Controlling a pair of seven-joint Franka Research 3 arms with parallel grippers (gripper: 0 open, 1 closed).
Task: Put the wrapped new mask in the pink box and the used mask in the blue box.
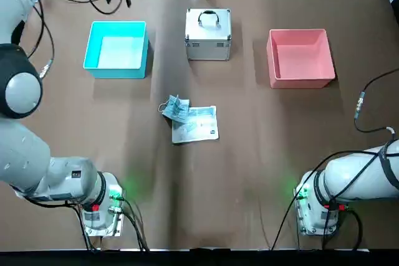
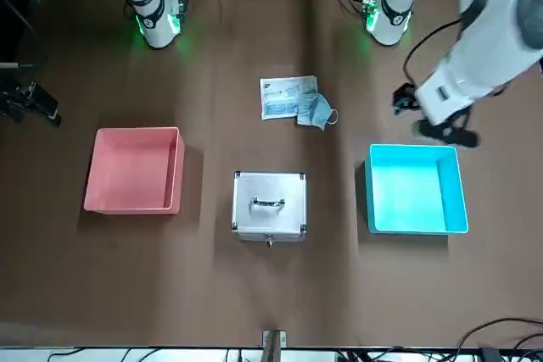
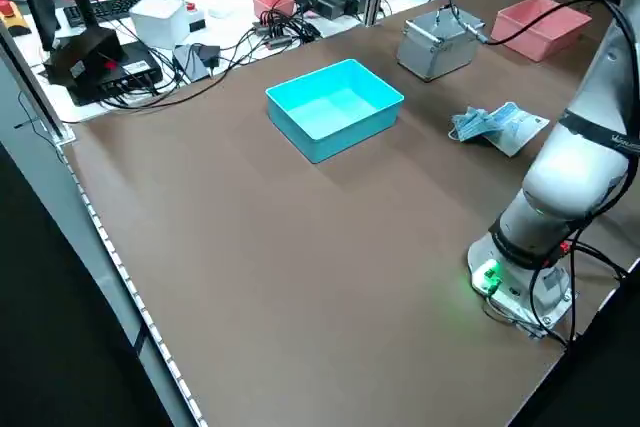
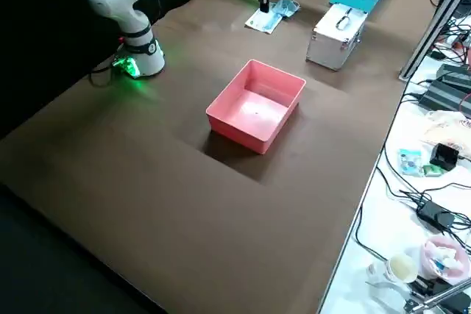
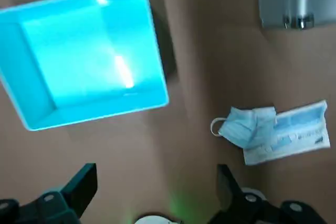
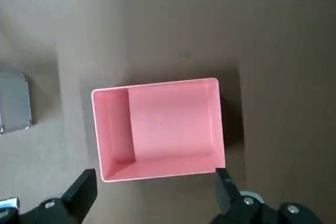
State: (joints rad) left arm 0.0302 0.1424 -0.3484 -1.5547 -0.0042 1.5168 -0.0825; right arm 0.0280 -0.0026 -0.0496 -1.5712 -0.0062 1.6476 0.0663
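Silver case (image 1: 208, 34) between blue box (image 1: 117, 49) and pink box (image 1: 299, 58); both end effectors spread.

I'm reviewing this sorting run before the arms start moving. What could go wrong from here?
1. The used mask lies overlapping an edge of the wrapped new mask, so grabbing one may drag the other along.
2. The flat packet hugs the table, so a pinch could slip.
3. The silver case stands between the blue box and the pink box; a low carry might clip it.

Both boxes look empty; the left tool and right tool are open, holding nothing.
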